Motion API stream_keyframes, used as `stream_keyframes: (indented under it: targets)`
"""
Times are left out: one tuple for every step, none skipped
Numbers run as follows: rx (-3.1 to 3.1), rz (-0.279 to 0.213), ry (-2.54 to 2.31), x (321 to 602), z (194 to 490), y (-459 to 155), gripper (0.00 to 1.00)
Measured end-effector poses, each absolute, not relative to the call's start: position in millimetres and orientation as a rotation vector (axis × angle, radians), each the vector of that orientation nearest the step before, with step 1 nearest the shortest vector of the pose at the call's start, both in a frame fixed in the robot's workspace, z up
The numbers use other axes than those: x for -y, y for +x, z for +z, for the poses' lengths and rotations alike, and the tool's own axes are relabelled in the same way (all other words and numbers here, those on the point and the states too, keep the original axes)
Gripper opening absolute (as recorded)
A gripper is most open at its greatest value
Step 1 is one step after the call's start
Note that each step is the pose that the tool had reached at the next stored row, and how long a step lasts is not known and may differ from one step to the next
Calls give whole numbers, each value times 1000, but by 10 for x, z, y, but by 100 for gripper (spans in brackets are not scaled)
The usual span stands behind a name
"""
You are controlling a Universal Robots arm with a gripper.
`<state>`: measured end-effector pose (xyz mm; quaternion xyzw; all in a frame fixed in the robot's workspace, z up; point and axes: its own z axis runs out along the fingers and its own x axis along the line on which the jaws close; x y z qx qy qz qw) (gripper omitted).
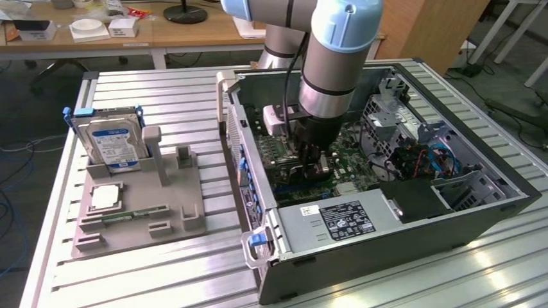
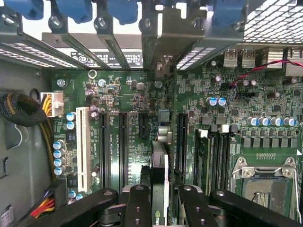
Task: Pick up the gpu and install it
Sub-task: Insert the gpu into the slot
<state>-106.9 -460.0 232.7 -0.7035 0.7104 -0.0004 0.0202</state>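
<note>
Evidently the work is at the install step. At the exterior view's left, a grey fixture [image 1: 171, 212] holds the hard drive [image 1: 110, 142] upright and a memory stick [image 1: 135, 213] standing on its long edge. Right of it, in the middle of the frame, the gripper [image 1: 310, 168] reaches down into the open computer case [image 1: 411, 250].

In the wrist view the gripper [image 2: 163, 189] is clenched on the gpu [image 2: 160, 165], which stands on edge over the motherboard [image 2: 128, 104], parallel to the long black expansion slots [image 2: 122, 146]. Whether it is already seated cannot be told. Seating it calls for a straight press, with the card's edge in line with its slot.

The gpu shows as a thin dark strip with a green edge. Its grey bracket [image 2: 165, 52] appears to meet the case's rear openings.
</note>
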Motion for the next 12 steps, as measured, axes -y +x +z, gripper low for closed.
stream_keyframes:
  targets:
    - [-2203, -1, -2182, 4600, 2326, -1069, 27]
    - [-2203, -1, -2182, 4600, 2325, -1069, 27]
    - [-2203, -1, -2182, 4600, 2324, -1069, 27]
    - [-2203, -1, -2182, 4599, 2324, -1068, 27]
    - [-2203, -1, -2182, 4599, 2324, -1069, 27]
    - [-2203, -1, -2182, 4599, 2324, -1069, 27]
    - [-2203, -1, -2182, 4599, 2324, -1069, 27]
    - [-2203, -1, -2182, 4599, 2323, -1072, 27]
    - [-2203, -1, -2182, 4599, 2323, -1072, 27]
    - [-2203, -1, -2182, 4599, 2323, -1073, 27]
    - [-2203, -1, -2182, 4600, 2323, -1073, 27]
    - [-2203, -1, -2182, 4599, 2323, -1074, 27]
